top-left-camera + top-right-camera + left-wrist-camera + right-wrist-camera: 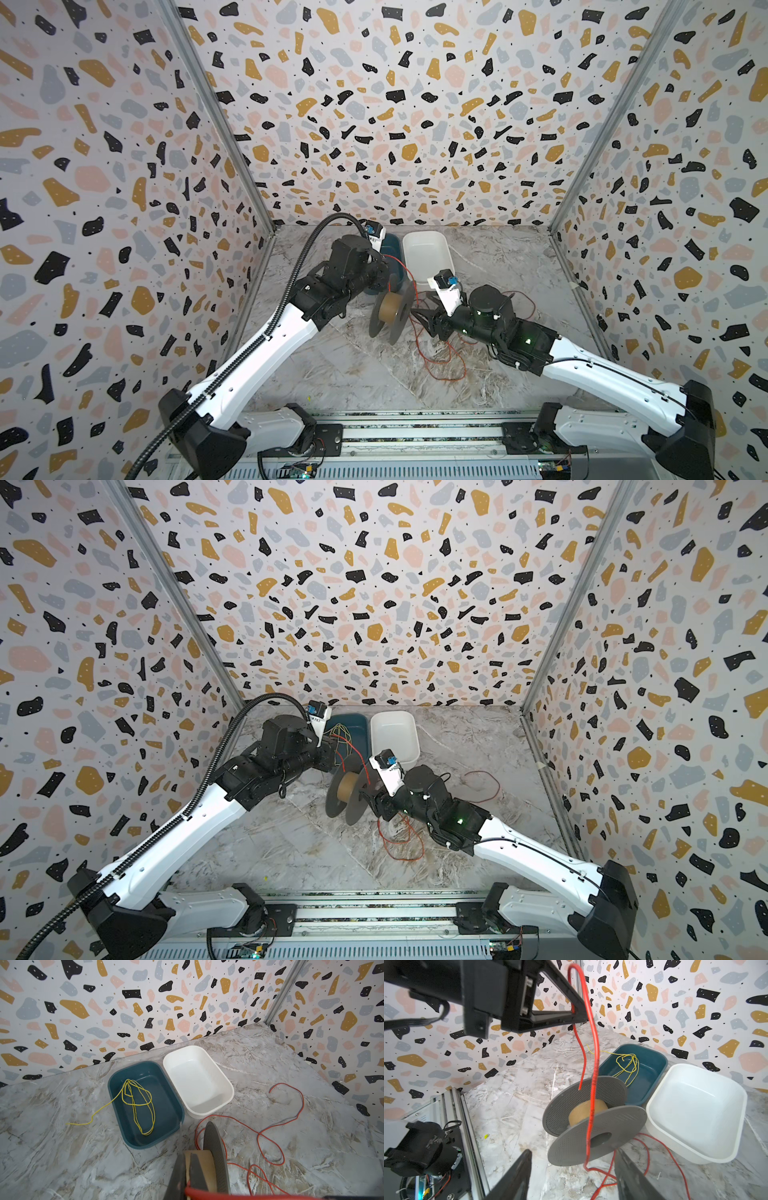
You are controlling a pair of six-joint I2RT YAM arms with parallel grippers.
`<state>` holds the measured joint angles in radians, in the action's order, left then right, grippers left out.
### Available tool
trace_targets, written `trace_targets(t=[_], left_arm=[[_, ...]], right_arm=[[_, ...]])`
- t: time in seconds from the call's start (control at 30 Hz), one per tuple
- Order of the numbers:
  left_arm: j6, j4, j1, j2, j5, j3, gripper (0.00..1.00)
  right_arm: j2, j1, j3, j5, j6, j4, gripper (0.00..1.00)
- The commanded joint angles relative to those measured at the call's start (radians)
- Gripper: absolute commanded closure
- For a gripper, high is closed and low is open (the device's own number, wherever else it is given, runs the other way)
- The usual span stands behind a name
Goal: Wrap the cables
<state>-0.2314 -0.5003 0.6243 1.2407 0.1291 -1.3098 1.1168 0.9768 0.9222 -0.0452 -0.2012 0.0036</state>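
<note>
Currently: left gripper [579, 1019] is clamped on the cables [595, 1072], held above the spool [384, 316]. 1 short free end dangles from the pinch. The long run drops across the cardboard core and over the near flange.

Behind the spool sits a blue tub [166, 1105] holding only a yellow wire [134, 1109], not ours. Spool stands on its 2 flange rims, core bare, no turns laid yet. White tub [197, 1080] is just beside the blue tub, nothing in it.

Right gripper [573, 1153] is raised beside the spool, jaws spread, grasping nothing. A red strand runs between them unpinched. The rest of the cable lies in loose loops on the table [332, 374], right of the spool.

Handling, my estimate:
- Wire is light and limp, with some springy curl.
- Its smooth jacket will likely slide through the pads unless pinched square, and it is too thin for a partial close.
- Spool looks light and could roll or tip under a pull.
- Best hold for the right side is the strand just below the near flange, close to the core, keeping slack short.
</note>
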Motion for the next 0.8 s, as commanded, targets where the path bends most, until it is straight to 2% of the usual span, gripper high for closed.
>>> trace_targets(t=[0.0,0.2,0.37,0.53,0.6,0.77], left_arm=[[-0.058,-0.010,0.006,-0.009,0.023,-0.032,1.00],[-0.091,-0.022,0.009,-0.010,0.014,-0.036,1.00],[-0.101,-0.054,0.011,-0.001,0.011,-0.056,1.00],[-0.097,-0.095,0.013,-0.006,0.026,-0.060,1.00],[-0.100,-0.105,0.013,-0.015,0.019,-0.050,1.00],[-0.096,-0.097,0.012,-0.043,-0.004,0.006,1.00]], right_arm=[[0.009,0.004,0.007,-0.130,-0.028,0.103,0.41],[0.083,0.005,0.040,-0.154,-0.036,0.148,0.49],[0.126,0.005,0.066,-0.184,-0.030,0.163,0.62],[0.144,0.005,0.085,-0.208,-0.004,0.164,0.84],[0.146,0.003,0.095,-0.221,0.020,0.154,0.98],[0.144,-0.025,0.106,-0.182,0.091,0.134,1.00]])
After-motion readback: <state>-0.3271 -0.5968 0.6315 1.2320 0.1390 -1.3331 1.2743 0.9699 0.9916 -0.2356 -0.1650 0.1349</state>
